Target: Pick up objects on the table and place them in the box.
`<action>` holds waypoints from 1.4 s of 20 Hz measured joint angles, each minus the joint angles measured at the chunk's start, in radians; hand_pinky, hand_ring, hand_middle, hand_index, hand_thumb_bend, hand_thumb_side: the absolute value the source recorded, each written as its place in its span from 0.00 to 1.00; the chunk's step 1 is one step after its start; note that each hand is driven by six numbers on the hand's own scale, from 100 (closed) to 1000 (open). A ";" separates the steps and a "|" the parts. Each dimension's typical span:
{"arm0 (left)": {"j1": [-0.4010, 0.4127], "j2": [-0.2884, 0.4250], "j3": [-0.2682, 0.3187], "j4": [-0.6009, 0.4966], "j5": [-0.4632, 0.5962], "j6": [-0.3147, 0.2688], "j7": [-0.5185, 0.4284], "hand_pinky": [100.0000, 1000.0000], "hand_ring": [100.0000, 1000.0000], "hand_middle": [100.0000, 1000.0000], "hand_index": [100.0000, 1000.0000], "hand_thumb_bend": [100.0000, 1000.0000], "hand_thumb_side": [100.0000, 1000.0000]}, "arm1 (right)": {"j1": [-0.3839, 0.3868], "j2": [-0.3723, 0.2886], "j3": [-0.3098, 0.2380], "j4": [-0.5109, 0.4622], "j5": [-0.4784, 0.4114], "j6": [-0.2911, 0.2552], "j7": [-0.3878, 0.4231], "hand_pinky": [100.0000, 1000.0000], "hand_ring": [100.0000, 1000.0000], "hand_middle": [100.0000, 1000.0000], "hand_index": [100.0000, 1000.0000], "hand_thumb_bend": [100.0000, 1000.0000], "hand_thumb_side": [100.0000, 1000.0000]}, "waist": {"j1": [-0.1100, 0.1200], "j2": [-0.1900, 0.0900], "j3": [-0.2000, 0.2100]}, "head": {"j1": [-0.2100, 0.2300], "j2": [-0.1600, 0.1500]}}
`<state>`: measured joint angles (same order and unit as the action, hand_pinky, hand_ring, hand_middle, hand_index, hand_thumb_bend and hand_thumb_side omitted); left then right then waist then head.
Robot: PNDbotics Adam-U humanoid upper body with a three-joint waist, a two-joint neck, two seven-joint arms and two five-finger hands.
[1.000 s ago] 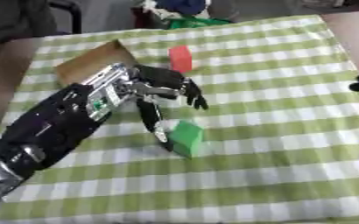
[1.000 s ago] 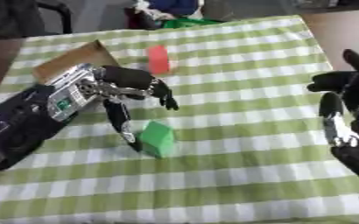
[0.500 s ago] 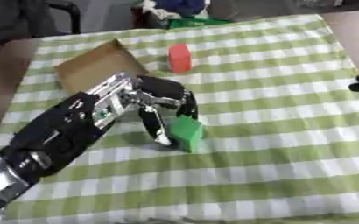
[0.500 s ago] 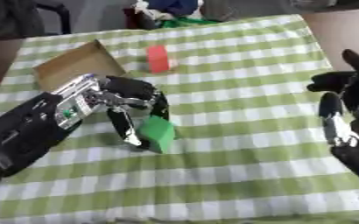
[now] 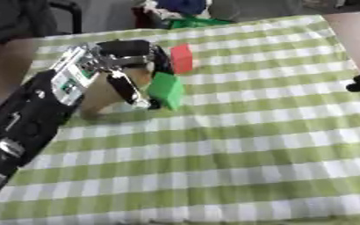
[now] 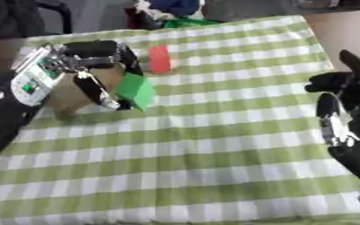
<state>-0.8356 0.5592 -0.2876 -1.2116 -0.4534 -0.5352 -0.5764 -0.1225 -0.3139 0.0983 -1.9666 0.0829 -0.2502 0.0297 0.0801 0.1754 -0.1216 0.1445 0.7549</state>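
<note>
Green-and-white checked cloth [image 5: 237, 145] covers the counter. The left hand [image 5: 125, 57] has its fingers [image 5: 129, 90] and thumb curled around a green block [image 5: 166, 90], pinching it and carrying it clear of the cloth, tilted. The block hangs in front of the cardboard box [image 5: 106, 90], whose brown side shows between the fingers and the arm; the hand and forearm hide most of it, so whether the block is over the opening cannot be told. A red block [image 5: 181, 58] stands upright on the cloth just beyond the green one, near the hand's knuckles. The left forearm bears a small white panel with a green mark [image 5: 66, 83]; no writing can be read on it. The right hand [image 6: 348, 114] rests at the right edge, fingers spread apart, holding nothing. Past the far edge of the counter lie blue and green items [image 5: 187, 13], too blurred to name.
</note>
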 measured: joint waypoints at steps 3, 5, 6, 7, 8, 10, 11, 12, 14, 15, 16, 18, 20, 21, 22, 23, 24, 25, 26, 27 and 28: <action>0.005 0.011 0.080 0.052 -0.056 0.004 -0.004 0.66 0.45 0.40 0.63 0.31 0.12 | 0.000 0.000 0.000 0.000 0.002 0.000 0.000 0.87 0.67 0.65 1.00 0.00 0.48 | -0.002 0.000 0.005 | -0.004 0.000; 0.009 0.011 0.131 0.103 -0.116 0.003 -0.003 0.66 0.46 0.41 0.64 0.33 0.16 | 0.000 0.000 -0.001 0.000 0.003 0.000 -0.001 0.87 0.67 0.65 1.00 0.00 0.48 | -0.005 0.000 0.006 | -0.007 -0.001; 0.009 0.011 0.156 0.132 -0.152 0.001 -0.001 0.66 0.46 0.41 0.64 0.34 0.16 | 0.000 0.000 -0.001 0.000 0.003 0.000 -0.001 0.87 0.67 0.65 1.00 0.00 0.48 | -0.006 0.000 0.006 | -0.008 -0.001; 0.009 0.009 0.179 0.161 -0.189 -0.002 0.002 0.65 0.46 0.41 0.64 0.34 0.17 | 0.001 0.000 -0.001 0.000 0.003 0.000 -0.001 0.87 0.67 0.65 1.00 0.00 0.48 | -0.008 0.000 0.007 | -0.008 -0.001; 0.009 0.005 0.201 0.192 -0.228 -0.006 0.006 0.65 0.47 0.41 0.64 0.35 0.18 | 0.001 0.000 -0.002 0.000 0.003 0.000 -0.001 0.87 0.67 0.65 1.00 0.00 0.48 | -0.009 0.001 0.007 | -0.008 -0.001; 0.008 -0.009 0.240 0.253 -0.304 -0.012 0.020 0.65 0.47 0.41 0.64 0.34 0.19 | 0.001 0.000 -0.003 0.000 0.003 0.000 -0.001 0.87 0.67 0.65 1.00 0.00 0.48 | -0.009 0.001 0.009 | -0.010 -0.005; 0.005 -0.018 0.257 0.282 -0.341 -0.006 0.037 0.65 0.47 0.41 0.64 0.34 0.20 | 0.001 0.000 -0.003 0.001 0.003 0.000 -0.001 0.87 0.67 0.65 1.00 0.00 0.48 | -0.009 0.001 0.009 | -0.011 -0.007; 0.002 -0.028 0.271 0.309 -0.376 0.004 0.060 0.65 0.47 0.42 0.65 0.36 0.22 | 0.001 0.000 -0.004 0.001 0.003 0.000 -0.001 0.87 0.67 0.65 1.00 0.00 0.48 | -0.010 0.002 0.010 | -0.012 -0.008; -0.003 -0.046 0.296 0.359 -0.441 0.043 0.119 0.66 0.49 0.43 0.67 0.38 0.25 | 0.001 0.000 -0.004 0.001 0.003 0.000 -0.001 0.87 0.67 0.65 1.00 0.00 0.48 | -0.013 0.003 0.009 | -0.012 -0.009; -0.004 -0.054 0.306 0.382 -0.471 0.065 0.151 0.66 0.51 0.47 0.71 0.42 0.29 | 0.001 0.000 -0.005 0.001 0.003 0.000 -0.001 0.87 0.67 0.65 1.00 0.00 0.48 | -0.014 0.004 0.008 | -0.013 -0.009; -0.005 -0.060 0.314 0.403 -0.498 0.088 0.183 0.67 0.53 0.50 0.73 0.44 0.31 | 0.001 0.000 -0.005 0.001 0.003 0.000 -0.001 0.87 0.67 0.65 1.00 0.00 0.48 | -0.015 0.004 0.007 | -0.013 -0.009; -0.006 -0.070 0.324 0.434 -0.541 0.130 0.235 0.71 0.60 0.60 0.80 0.54 0.39 | 0.001 0.000 -0.006 0.001 0.003 0.000 -0.001 0.87 0.67 0.65 1.00 0.00 0.48 | -0.014 0.005 0.005 | -0.014 -0.009; -0.006 -0.075 0.330 0.451 -0.576 0.167 0.279 0.75 0.67 0.69 0.85 0.66 0.48 | 0.001 0.001 -0.006 0.001 0.003 0.000 -0.001 0.87 0.67 0.65 1.00 0.00 0.48 | -0.014 0.005 0.004 | -0.015 -0.009; -0.008 -0.076 0.334 0.454 -0.588 0.185 0.299 0.77 0.70 0.72 0.88 0.69 0.52 | 0.001 0.001 -0.006 0.001 0.003 0.000 -0.001 0.87 0.67 0.65 1.00 0.00 0.48 | -0.014 0.005 0.003 | -0.015 -0.009; -0.010 -0.076 0.338 0.455 -0.596 0.202 0.318 0.78 0.71 0.74 0.89 0.72 0.55 | 0.001 0.001 -0.006 0.001 0.003 0.000 -0.001 0.87 0.67 0.65 1.00 0.00 0.48 | -0.014 0.005 0.001 | -0.015 -0.009; -0.013 -0.076 0.343 0.454 -0.602 0.218 0.338 0.79 0.72 0.75 0.89 0.73 0.57 | 0.001 0.001 -0.006 0.001 0.003 0.000 -0.001 0.87 0.67 0.65 1.00 0.00 0.48 | -0.014 0.005 -0.001 | -0.015 -0.009; -0.019 -0.080 0.348 0.450 -0.604 0.233 0.357 0.81 0.73 0.76 0.90 0.74 0.59 | 0.001 0.001 -0.006 0.001 0.003 0.000 -0.001 0.87 0.67 0.65 1.00 0.00 0.48 | -0.014 0.005 -0.001 | -0.015 -0.009; -0.025 -0.084 0.353 0.444 -0.605 0.246 0.376 0.81 0.73 0.76 0.90 0.74 0.59 | 0.001 0.001 -0.006 0.002 0.003 0.000 -0.001 0.87 0.67 0.65 1.00 0.00 0.48 | -0.014 0.005 -0.002 | -0.015 -0.009; -0.033 -0.087 0.357 0.435 -0.604 0.258 0.393 0.81 0.73 0.75 0.89 0.74 0.59 | 0.001 0.001 -0.006 0.003 0.003 0.000 0.000 0.87 0.67 0.65 1.00 0.00 0.48 | -0.013 0.005 -0.003 | -0.015 -0.009; -0.041 -0.092 0.361 0.426 -0.602 0.268 0.407 0.81 0.73 0.75 0.89 0.74 0.59 | 0.001 0.001 -0.006 0.004 0.003 0.000 0.000 0.87 0.67 0.65 1.00 0.00 0.48 | -0.013 0.005 -0.005 | -0.015 -0.009; -0.049 -0.096 0.363 0.417 -0.600 0.275 0.418 0.81 0.72 0.75 0.89 0.74 0.59 | 0.001 0.001 -0.006 0.005 0.003 0.000 0.000 0.87 0.67 0.65 1.00 0.00 0.48 | -0.013 0.005 -0.008 | -0.015 -0.009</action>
<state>-0.8850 0.4631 0.0758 -0.7949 -1.0537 -0.2603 -0.1584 -0.1219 -0.3134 0.0928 -1.9618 0.0862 -0.2504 0.0295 0.0666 0.1801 -0.1294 0.1297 0.7456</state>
